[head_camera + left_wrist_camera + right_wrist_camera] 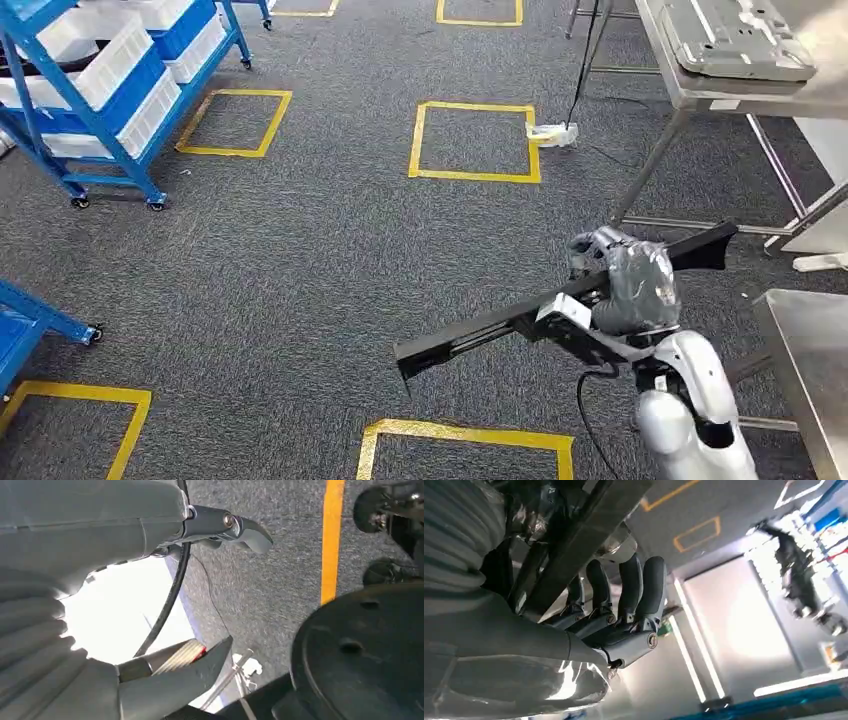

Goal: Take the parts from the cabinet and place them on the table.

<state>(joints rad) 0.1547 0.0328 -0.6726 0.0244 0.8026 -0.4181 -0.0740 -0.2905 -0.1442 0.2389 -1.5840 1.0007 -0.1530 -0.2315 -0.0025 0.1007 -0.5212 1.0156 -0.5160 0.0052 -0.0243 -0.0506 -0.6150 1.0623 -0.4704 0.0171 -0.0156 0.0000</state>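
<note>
The right hand [625,285] is gripping the long black metal rail part [500,325] near its middle, fingers [624,600] wrapped around it. Its long axis is running from near left to far right, and the steel bench [815,350] is lying just to its right. The left hand [165,645] is hanging released, nothing in it. No writing is readable.

Six yellow tape squares mark the carpet: one [234,123] by the rack, one [476,141] mid-floor, one [70,428] lower left, one [467,446] at the bottom edge, two at the top edge. One blue rack [100,90] holds white bins. Two steel tables, one [740,90] far, one [812,370] near. One long black part [480,333].
</note>
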